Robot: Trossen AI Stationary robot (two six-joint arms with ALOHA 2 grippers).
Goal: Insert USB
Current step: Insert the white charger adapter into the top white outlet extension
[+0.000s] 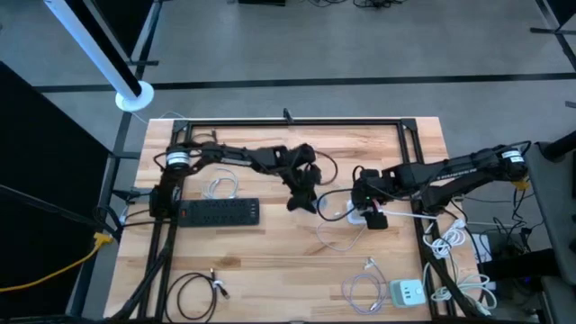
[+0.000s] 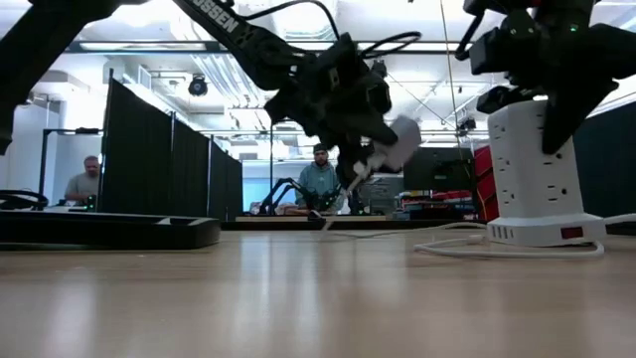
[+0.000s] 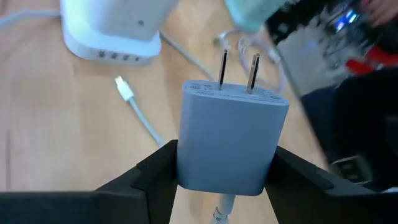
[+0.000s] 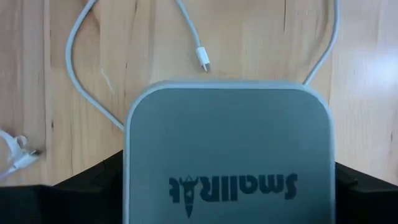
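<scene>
Your left gripper (image 3: 224,186) clamps grey two-pronged charger block (image 3: 227,140); right gripper (image 4: 227,186) steadies white tower power strip (image 4: 227,155); insertion pending.

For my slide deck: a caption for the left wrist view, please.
Left gripper holds a white wall charger, prongs forward, facing the white power tower on the table.

Power tower (image 4: 229,155) top: "SMALLRT", seen inverted.

Black power strip (image 1: 219,211) on the table's left — coiled black cable (image 1: 193,293) near it.
</scene>
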